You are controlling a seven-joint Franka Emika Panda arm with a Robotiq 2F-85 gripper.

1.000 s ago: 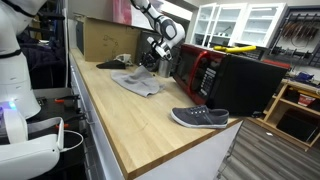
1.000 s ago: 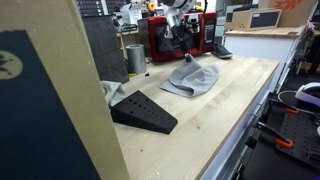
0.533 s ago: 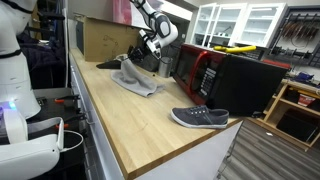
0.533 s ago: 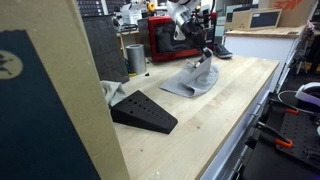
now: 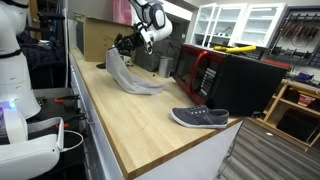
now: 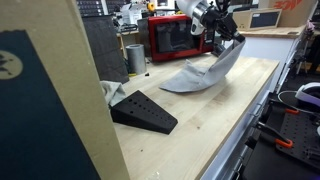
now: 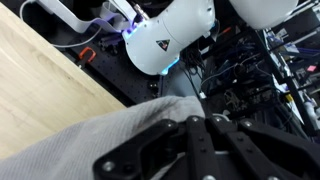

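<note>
My gripper (image 5: 124,44) is shut on one end of a grey cloth (image 5: 133,78) and holds it well above the wooden worktop (image 5: 150,125). The cloth hangs slanted from the jaws, and its far end still rests on the worktop. In the other exterior view the gripper (image 6: 225,27) holds the cloth (image 6: 200,74) up in front of the red microwave (image 6: 175,38). In the wrist view the grey cloth (image 7: 70,150) fills the lower left, pinched between the black fingers (image 7: 190,150).
A grey shoe (image 5: 200,117) lies near the worktop's corner. A red and black microwave (image 5: 225,75) stands at the back, with a cardboard box (image 5: 100,38) beside it. A black wedge (image 6: 143,111) and a metal cup (image 6: 135,58) sit on the worktop.
The gripper has risen and swung sideways with the cloth's end in it. The cloth went from lying bunched on the worktop to hanging stretched.
</note>
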